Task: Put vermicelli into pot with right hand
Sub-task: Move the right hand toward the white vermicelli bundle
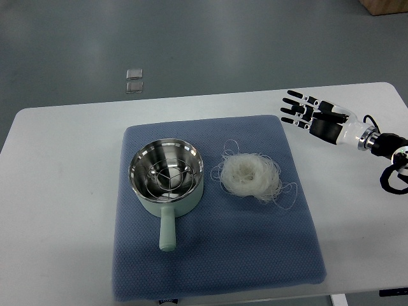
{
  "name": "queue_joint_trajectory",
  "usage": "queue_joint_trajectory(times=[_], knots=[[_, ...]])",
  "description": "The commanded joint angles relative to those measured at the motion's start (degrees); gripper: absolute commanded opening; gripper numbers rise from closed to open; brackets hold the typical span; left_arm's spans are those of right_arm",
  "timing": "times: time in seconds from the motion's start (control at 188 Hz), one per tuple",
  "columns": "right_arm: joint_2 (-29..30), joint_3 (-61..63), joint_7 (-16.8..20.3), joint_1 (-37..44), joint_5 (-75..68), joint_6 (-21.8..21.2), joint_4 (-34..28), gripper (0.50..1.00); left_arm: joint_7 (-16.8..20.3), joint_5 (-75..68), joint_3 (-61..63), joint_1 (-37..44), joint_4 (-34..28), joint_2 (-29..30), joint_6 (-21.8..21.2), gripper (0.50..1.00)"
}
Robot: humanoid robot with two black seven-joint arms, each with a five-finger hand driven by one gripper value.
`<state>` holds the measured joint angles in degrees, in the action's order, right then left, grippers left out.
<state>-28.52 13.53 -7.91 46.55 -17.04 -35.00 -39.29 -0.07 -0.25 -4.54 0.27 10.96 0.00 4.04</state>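
- A dark blue textured fabric mat [255, 255] covers the middle of the white rounded table [57, 191]; its near edge runs almost to the table's near edge, and a small dark tag at that edge is cut off by the picture's bottom.
- One pale green pot with a shiny steel inside [167, 175] stands on the mat's left half, its single straight handle pointing toward the near side. A wire rack lies inside it, over a bright glare that hides the bottom.
- One loose nest of white vermicelli [248, 175] lies on the mat just right of the pot, not touching it, with stray strands trailing toward the mat's right edge.
- Bare table lies open on both sides of the mat.
- The right hand [312, 115], black and silver, hovers beyond the mat's far right corner, fingers spread and holding nothing; its arm is cut off at the right edge.
- Two small clear squares [134, 80] lie on the grey floor beyond the table.
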Motion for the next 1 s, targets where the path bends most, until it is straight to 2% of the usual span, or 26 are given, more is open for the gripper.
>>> queue_joint_trajectory(times=[0.0,0.696,0.924,0.993], knots=[[-0.2,0.1,0.0,-0.1,0.0,0.0,0.0,0.926,0.0,0.1,-0.4,0.0,0.1,0.0,0.0,1.000],[-0.7,0.1,-0.3,3.0,6.4,0.0,-0.4,0.924,0.0,0.2,0.1,0.0,-0.1,0.0,0.0,1.000],[0.0,0.1,-0.7,4.6,17.0,0.0,-0.4,0.926,0.0,0.2,0.1,0.0,-0.1,0.0,0.0,1.000],[0.0,0.1,-2.0,5.0,20.6,0.0,-0.5,0.924,0.0,0.2,0.1,0.0,-0.1,0.0,0.0,1.000]])
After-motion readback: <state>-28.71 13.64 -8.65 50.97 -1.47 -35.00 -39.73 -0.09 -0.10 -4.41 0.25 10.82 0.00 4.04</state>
